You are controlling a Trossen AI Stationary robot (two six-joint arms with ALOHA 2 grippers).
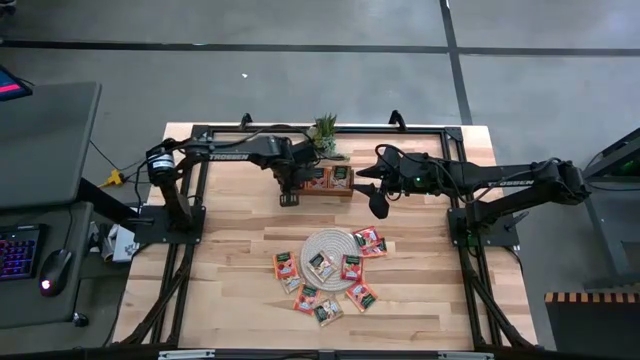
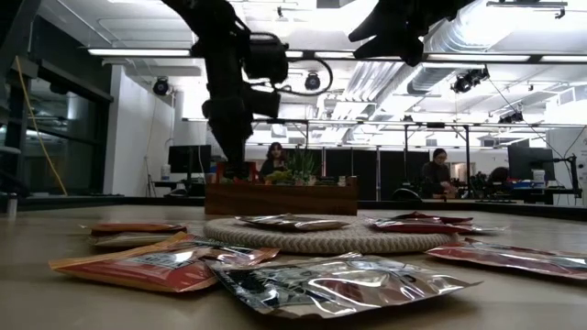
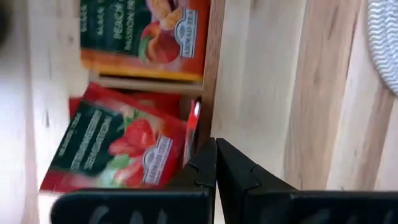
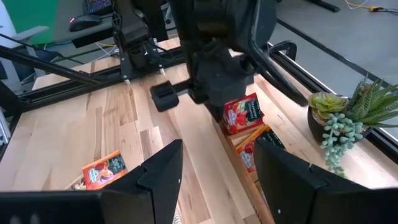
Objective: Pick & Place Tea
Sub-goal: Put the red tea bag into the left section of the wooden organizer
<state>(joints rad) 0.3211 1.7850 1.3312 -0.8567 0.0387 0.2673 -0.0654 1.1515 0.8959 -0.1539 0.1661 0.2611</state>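
1. The bench point(image 1: 230, 250) is pale planked wood inside a dark metal frame; a round whitish woven mat point(image 1: 330, 257) lies near the middle of its front half
2. Flat square tea sachets point(image 1: 322, 268), glossy foil, mostly orange-red with dark green marks, lie on the mat and scattered around it toward the bench's front edge; more stand in the brown wooden tray point(image 1: 330, 190) near the back edge
3. The left gripper point(image 1: 288, 196) hangs at the tray's left end, its dark fingers pressed together with nothing between them
4. The left wrist view shows what the overhead one cannot: a strawberry-printed sachet point(image 3: 118, 146) and a peach one point(image 3: 146, 34) in neighbouring compartments, with the closed fingertips point(image 3: 211, 165) at the tray's front wall
5. The right gripper point(image 1: 380, 203) hovers just right of the tray, jaws apart and empty
6. The right wrist view shows a spiky green succulent in a dark pot point(image 4: 348, 118) by the tray's back side
7. The low view shows the sachets' crinkled foil edges point(image 2: 339, 282) and the mat's ribbed rim point(image 2: 303, 240)
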